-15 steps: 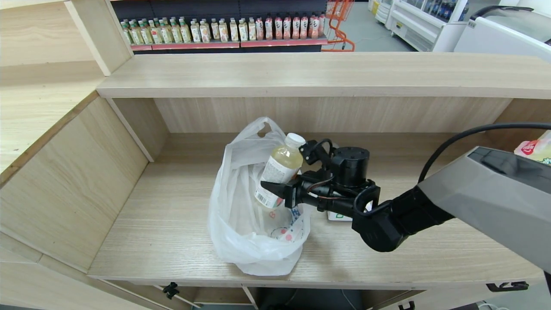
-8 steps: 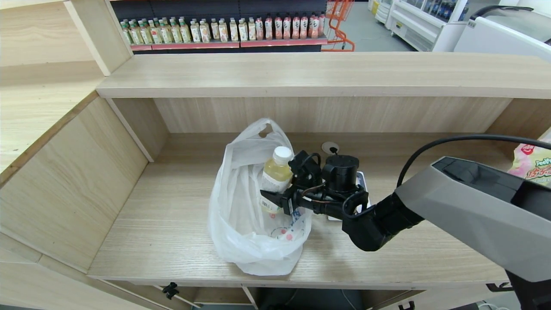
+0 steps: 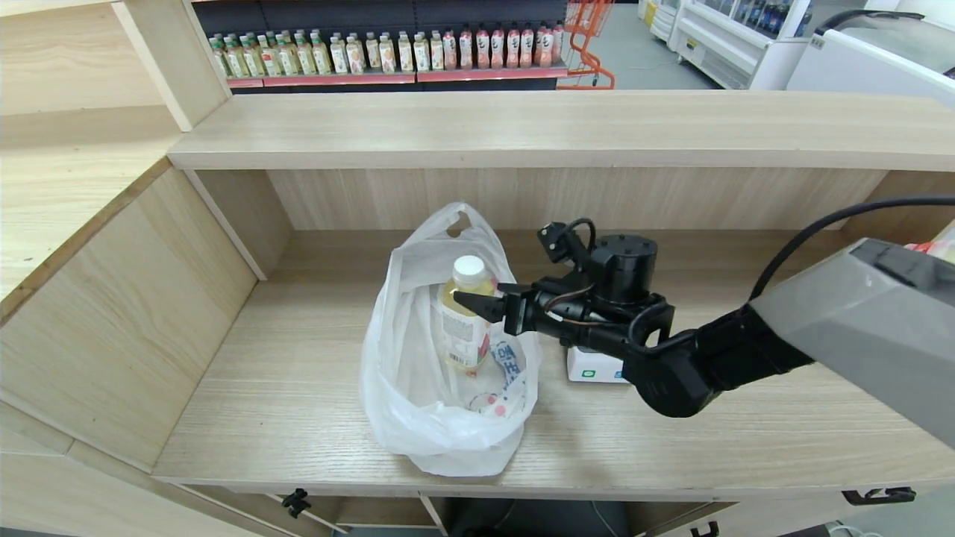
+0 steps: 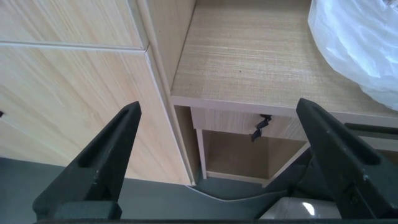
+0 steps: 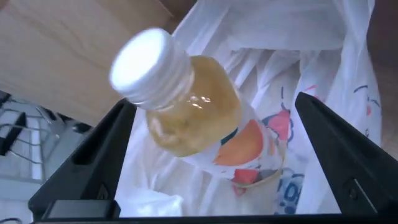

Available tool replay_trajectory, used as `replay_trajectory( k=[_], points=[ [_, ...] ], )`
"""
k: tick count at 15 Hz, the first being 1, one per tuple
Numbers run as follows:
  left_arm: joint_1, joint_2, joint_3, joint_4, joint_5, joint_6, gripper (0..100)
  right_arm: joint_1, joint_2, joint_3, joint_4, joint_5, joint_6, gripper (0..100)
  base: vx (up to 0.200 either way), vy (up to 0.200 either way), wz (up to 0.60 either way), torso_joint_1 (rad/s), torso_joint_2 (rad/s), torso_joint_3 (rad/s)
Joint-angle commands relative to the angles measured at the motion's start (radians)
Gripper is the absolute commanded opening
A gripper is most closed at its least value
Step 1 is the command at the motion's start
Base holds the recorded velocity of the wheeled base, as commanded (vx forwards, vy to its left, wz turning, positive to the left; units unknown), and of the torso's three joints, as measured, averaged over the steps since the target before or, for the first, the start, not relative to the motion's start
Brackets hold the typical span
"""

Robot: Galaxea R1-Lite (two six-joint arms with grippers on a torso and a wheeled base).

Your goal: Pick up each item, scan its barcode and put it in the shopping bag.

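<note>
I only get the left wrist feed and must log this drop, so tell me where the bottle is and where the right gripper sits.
Observer: The bottle stands roughly upright inside the shopping bag, white cap up.
Operator: Report the right gripper's jaws.
Observer: The right gripper is at the bottle's shoulder with its jaws open. The right wrist view shows one on each side of the bottle.
Operator: Name anything else by the bag.
Observer: A small white device sits on the counter beside the bag, under the right arm.
</note>
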Motion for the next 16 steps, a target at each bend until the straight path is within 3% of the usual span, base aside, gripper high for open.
replay_trajectory(
  k=[1,5,8,9,12,14,16],
  points=[
    [-0.001,0.002,0.0,0.0,0.001,0.0,100,-0.035,-0.25,0.098,0.113,0.007,0.096,100,0.0,0.0,0.0,0.0,0.0,0.0],
    [-0.001,0.002,0.0,0.0,0.001,0.0,100,-0.059,-0.481,0.282,0.156,0.01,0.103,100,0.0,0.0,0.0,0.0,0.0,0.0],
    [-0.001,0.0,0.0,0.0,0.001,0.0,100,-0.107,-0.581,0.33,0.158,0.014,0.126,100,0.0,0.0,0.0,0.0,0.0,0.0],
    [-0.001,0.0,0.0,0.0,0.001,0.0,100,-0.157,-0.639,0.331,0.167,0.011,0.173,100,0.0,0.0,0.0,0.0,0.0,0.0],
    [-0.001,0.002,0.0,0.0,0.001,0.0,100,-0.337,-0.754,0.307,0.446,0.007,0.158,100,0.0,0.0,0.0,0.0,0.0,0.0],
    [-0.001,0.0,0.0,0.0,0.001,0.0,100,-0.449,-0.788,0.316,0.514,0.007,0.08,100,0.0,0.0,0.0,0.0,0.0,0.0],
    [-0.001,0.0,0.0,0.0,0.001,0.0,100,-0.505,-0.813,0.325,0.517,0.007,0.06,100,0.0,0.0,0.0,0.0,0.0,0.0]
  ],
)
